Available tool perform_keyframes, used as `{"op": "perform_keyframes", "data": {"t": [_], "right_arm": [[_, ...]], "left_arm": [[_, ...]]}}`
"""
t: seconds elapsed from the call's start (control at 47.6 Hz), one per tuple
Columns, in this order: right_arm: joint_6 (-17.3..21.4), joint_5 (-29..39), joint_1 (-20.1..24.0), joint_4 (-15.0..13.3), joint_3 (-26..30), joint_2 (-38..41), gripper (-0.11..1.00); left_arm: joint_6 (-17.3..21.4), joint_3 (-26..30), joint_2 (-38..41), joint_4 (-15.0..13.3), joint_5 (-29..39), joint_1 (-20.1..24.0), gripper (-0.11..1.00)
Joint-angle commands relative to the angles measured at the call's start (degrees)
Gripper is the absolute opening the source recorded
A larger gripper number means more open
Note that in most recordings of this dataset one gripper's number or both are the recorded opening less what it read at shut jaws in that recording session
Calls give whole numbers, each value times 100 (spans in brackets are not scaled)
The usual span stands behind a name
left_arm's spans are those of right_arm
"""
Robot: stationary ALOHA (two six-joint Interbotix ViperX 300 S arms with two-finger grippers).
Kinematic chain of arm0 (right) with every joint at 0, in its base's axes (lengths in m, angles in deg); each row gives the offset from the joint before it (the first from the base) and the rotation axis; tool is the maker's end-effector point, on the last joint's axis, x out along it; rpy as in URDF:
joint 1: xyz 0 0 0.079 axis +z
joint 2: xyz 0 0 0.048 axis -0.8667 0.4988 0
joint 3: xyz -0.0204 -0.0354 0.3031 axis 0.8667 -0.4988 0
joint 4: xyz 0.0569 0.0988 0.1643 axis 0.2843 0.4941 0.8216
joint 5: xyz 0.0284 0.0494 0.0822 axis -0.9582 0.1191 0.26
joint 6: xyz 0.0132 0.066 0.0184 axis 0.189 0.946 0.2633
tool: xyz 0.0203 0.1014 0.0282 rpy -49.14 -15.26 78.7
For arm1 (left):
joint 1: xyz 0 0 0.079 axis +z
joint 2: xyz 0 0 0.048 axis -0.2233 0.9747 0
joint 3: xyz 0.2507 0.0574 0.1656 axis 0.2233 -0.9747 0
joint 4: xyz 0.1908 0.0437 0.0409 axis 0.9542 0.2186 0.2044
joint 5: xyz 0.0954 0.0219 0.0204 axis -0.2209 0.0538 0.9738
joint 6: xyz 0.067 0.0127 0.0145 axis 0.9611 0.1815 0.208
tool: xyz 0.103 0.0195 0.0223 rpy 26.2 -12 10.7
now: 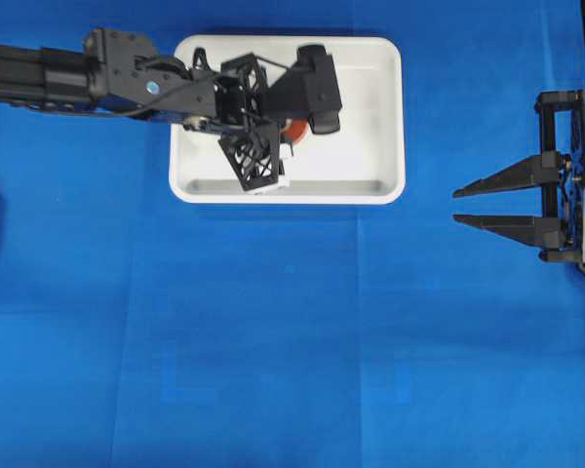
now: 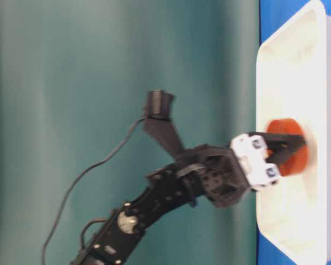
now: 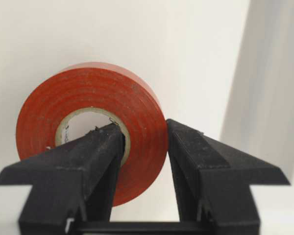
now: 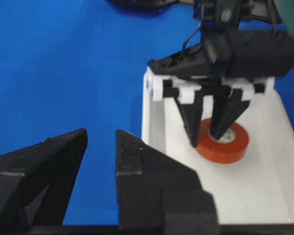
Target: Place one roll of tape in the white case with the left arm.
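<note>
**Operator:** Starting nearest, in my left wrist view: the left tool (image 3: 144,142) is closed partway on the roll of tape (image 3: 90,127). One prong sits inside the pale core hole, the other on the outer face, so the ring wall is pinched between them. Behind it I see only white case (image 3: 206,44) floor and the start of a side wall.

**Observer:** So the roll is already inside the case?

**Operator:** Over the floor, yes. From the right wrist view it looks flat on the floor or just above it; I can't tell which. From overhead it's roughly central, a little toward the case's left end, mostly hidden under the left arm (image 1: 97,73).

**Observer:** How will it handle?

**Operator:** I'd judge it light and stiff, a wound ring that won't crush. The orange-red face looks smooth, so a grip through the hole and across the wall seems the safest hold; it can't easily slide out sideways. My worry on release is it sticking to a prong or tipping onto its edge and rolling.

**Observer:** And the other side?

**Operator:** Farthest off, well right of the case, the right tool (image 1: 492,205) rests over the blue tabletop (image 1: 273,341), prongs a little apart, holding nothing.
</note>
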Motion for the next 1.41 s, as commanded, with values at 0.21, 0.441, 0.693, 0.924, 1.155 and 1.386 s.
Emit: {"op": "perform_keyframes", "data": {"t": [0.21,0.441,0.693,0.924,1.155,1.386], "right_arm": [[-9,-26,0,0,53,18,-11],[18,0,0,0,62,18,-11],[26,35,0,0,70,0,-11],[26,35,0,0,70,-18,-11],[26,9,-9,0,70,-18,-11],[26,26,0,0,70,-18,-11]], "left_arm": [[-9,114,-62,-18,-26,9,46],[-18,70,-650,-18,53,-9,79],[-35,-264,-1819,-18,88,-290,72],[-53,-870,-2566,-26,-176,-554,72],[-62,-1705,-3243,-26,-1670,-853,72],[-70,-2558,-3981,-105,-2716,-905,72]]}}
